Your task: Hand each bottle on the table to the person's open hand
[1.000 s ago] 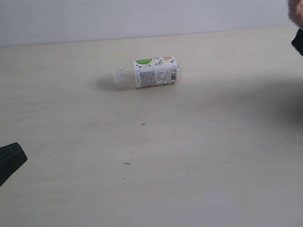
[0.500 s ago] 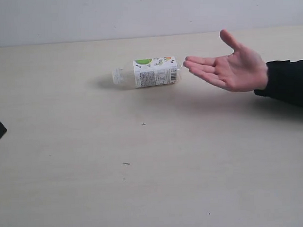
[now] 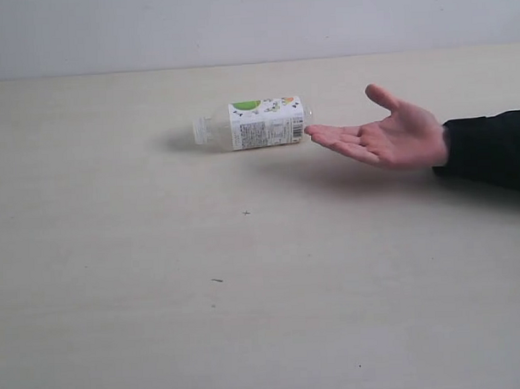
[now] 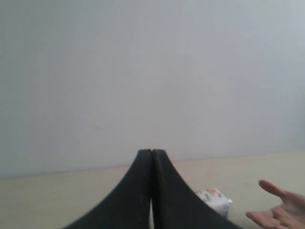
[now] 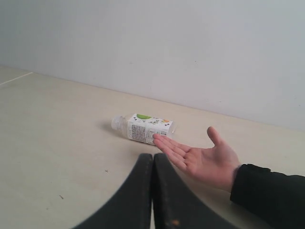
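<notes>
The bottle is showing clear, glossy plastic under a smooth printed label. The table is presenting a matt, smooth, wood-look surface. The sleeve is appearing as dark matt cloth.

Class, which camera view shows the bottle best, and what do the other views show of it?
The exterior view: the bottle lies whole, side-on, label facing the camera. The right wrist view shows it whole but slanted; the left wrist view only a corner behind the jaws.
</notes>
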